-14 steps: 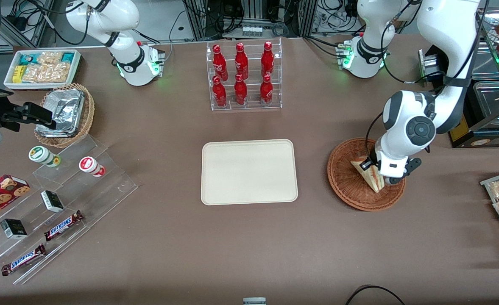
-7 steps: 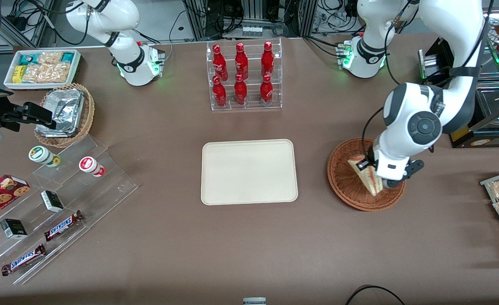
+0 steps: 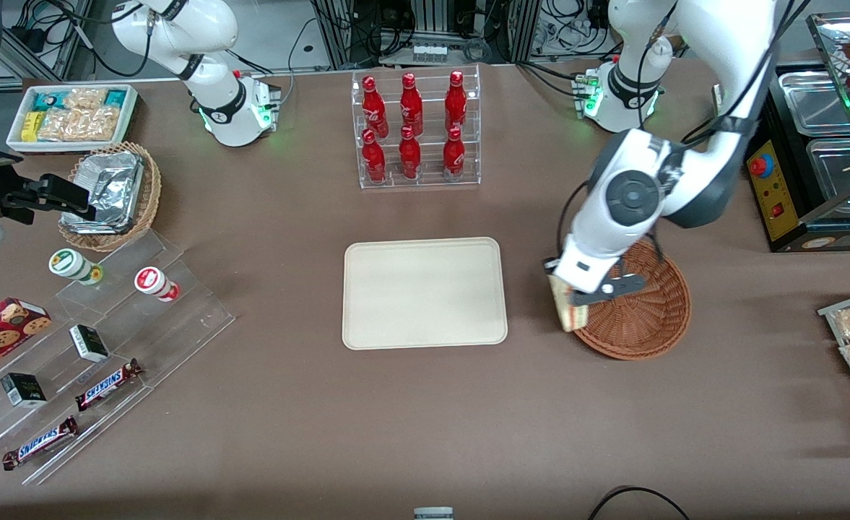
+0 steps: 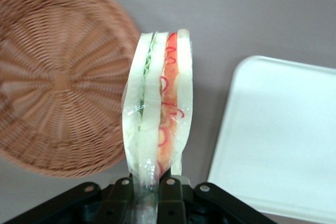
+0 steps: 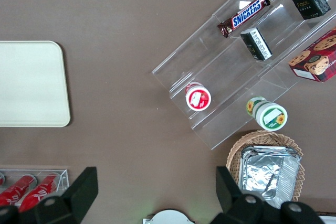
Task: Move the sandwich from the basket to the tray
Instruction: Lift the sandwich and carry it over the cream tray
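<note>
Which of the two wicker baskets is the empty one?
The reddish-brown basket beside the gripper, which holds the sandwich. The lighter basket, toward the parked arm's end, holds silver foil containers.

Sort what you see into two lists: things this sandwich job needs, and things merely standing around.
Needed: the sandwich, clamped in the gripper above the basket's edge; the basket; the tray.

Standing around: red bottles, Snickers bars, foil containers, snack bin.

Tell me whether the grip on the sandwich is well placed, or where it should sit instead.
Keep it. The gripper pinches the sandwich across its flat bread faces at one end, so the fingers squeeze layers together. Holding the cut edges would likely split the wedge.
</note>
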Controlling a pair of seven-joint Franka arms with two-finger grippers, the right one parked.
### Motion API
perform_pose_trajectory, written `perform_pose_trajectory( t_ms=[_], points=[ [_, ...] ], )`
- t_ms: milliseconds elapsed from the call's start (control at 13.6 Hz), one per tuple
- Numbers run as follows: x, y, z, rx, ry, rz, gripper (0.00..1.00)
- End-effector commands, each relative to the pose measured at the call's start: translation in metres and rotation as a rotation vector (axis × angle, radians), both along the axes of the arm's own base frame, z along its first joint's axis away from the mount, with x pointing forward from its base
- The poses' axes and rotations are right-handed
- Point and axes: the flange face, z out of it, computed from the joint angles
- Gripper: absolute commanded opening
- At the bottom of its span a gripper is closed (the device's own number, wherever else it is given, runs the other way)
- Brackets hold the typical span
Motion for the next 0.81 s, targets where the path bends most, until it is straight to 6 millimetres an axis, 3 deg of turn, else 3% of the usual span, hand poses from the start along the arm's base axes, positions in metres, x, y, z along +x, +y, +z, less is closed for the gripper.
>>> perform_pose_trajectory(
  t_ms=[0, 220, 367, 513, 733],
  points=[
    [0.017, -0.059, -0.020, -0.032, 0.008, -0.124, 0.00],
    [0.015, -0.111, -0.038, -0.075, 0.021, -0.166, 0.00],
    [0.002, -0.149, -0.050, -0.077, 0.027, -0.114, 0.00],
    [-0.002, -0.172, -0.066, -0.035, -0.006, -0.070, 0.00],
    [-0.016, -0.203, -0.072, -0.032, -0.016, -0.037, 0.00]
  ],
)
